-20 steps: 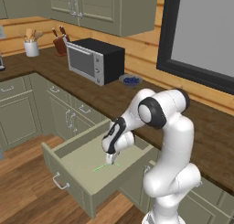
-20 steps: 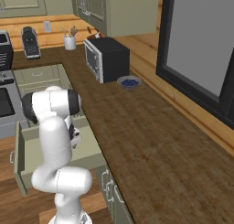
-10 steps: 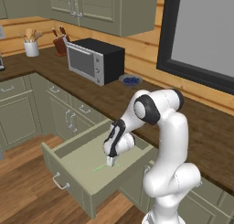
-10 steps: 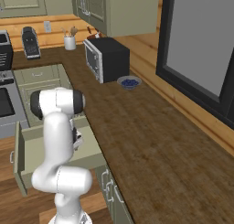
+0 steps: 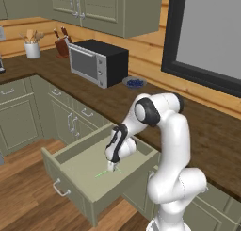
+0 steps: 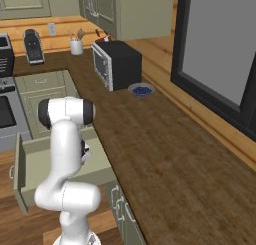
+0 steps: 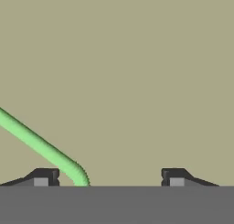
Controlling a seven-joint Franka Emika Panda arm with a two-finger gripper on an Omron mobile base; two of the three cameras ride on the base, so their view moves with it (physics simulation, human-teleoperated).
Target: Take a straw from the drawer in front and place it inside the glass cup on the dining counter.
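Observation:
The sage-green drawer (image 5: 70,190) stands pulled open in front of me, and it also appears in the right base view (image 6: 30,164). On its floor lies the thin light green straw (image 5: 105,173). My gripper (image 5: 111,167) reaches straight down into the drawer, tips at the floor over the straw's end. In the hand view the straw (image 7: 41,145) runs from the left edge to a bent end just inside the left fingertip (image 7: 43,177). The gripper (image 7: 109,179) is open, with nothing pinched. The glass cup and the dining counter are out of view.
A dark wood worktop (image 5: 155,112) runs behind the drawer, carrying a microwave (image 5: 96,62), a small blue bowl (image 5: 135,83), a knife block (image 5: 61,46) and a white utensil holder (image 5: 32,48). Drawer walls stand clear of the hand. A stove (image 6: 5,109) lies to the left.
The hand has sunk a little lower into the drawer, down onto the straw. The drawer and base have not moved.

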